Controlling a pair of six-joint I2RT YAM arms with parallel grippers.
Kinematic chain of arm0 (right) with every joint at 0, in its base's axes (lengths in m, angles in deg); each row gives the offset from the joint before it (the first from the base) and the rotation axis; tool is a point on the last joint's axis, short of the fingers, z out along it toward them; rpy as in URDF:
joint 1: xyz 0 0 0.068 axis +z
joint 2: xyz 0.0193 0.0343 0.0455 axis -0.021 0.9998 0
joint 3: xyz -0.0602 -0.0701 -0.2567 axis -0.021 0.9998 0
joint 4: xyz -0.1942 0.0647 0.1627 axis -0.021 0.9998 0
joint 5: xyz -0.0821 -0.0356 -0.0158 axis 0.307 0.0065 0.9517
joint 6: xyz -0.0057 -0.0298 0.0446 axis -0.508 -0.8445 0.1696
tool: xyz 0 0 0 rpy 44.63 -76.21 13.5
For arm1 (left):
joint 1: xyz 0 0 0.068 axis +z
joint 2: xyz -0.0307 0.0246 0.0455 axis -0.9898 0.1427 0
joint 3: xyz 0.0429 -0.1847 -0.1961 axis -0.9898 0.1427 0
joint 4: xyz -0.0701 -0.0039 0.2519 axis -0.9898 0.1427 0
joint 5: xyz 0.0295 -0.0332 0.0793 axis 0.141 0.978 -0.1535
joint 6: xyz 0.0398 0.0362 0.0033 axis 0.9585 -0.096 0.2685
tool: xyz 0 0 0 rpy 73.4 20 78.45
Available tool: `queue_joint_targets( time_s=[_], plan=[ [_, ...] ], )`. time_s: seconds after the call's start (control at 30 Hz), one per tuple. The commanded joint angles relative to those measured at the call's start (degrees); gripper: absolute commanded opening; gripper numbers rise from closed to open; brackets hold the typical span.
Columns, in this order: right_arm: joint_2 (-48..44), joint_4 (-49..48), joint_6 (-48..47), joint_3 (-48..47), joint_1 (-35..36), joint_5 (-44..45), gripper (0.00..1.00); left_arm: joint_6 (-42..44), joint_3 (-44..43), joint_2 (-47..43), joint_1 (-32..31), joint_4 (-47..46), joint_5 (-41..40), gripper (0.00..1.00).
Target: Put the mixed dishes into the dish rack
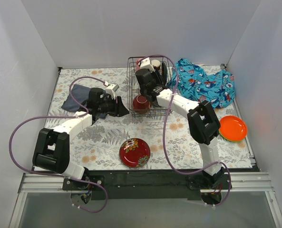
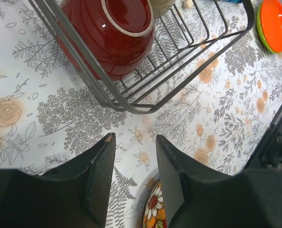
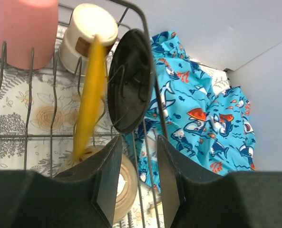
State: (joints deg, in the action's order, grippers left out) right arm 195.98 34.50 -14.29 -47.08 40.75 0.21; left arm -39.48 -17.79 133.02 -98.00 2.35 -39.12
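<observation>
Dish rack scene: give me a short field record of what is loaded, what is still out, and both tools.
rack: dish rack, black wire
loaded: dark red bowl, pink cup, yellow-brown plate and dark plate on edge
on table: red floral plate; orange plate on green plate
left tool: open, empty, over the table by the rack corner
right tool: open, empty, at the rack's right wall beside the dark plate
cloths: blue patterned cloth right of rack; dark navy cloth by left arm
</observation>
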Motion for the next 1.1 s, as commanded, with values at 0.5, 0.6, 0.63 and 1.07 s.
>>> queue_joint_targets(
  time_s=[0.5, 0.6, 0.63, 1.07],
  plan=[
    [-13.3, 23.2, 10.1, -1.8, -0.3, -22.7, 0.38, 25.8, 2.3, -5.9, 0.8, 24.6, 3.8, 0.48],
    [-15.9, 24.4, 10.1, -0.4, -1.1, -29.2, 0.26, 28.2, 3.7, -2.6, 0.8, 24.4, 4.5, 0.46],
    [-16.9, 24.4, 9.9, 0.3, -1.3, -32.0, 0.14, 28.4, 3.7, -1.7, 0.8, 24.4, 4.9, 0.46],
    [1.6, 19.0, 8.2, -20.4, -7.9, -47.1, 0.01, 29.8, 3.7, 0.1, 0.7, 26.4, 7.5, 0.44]
  ],
)
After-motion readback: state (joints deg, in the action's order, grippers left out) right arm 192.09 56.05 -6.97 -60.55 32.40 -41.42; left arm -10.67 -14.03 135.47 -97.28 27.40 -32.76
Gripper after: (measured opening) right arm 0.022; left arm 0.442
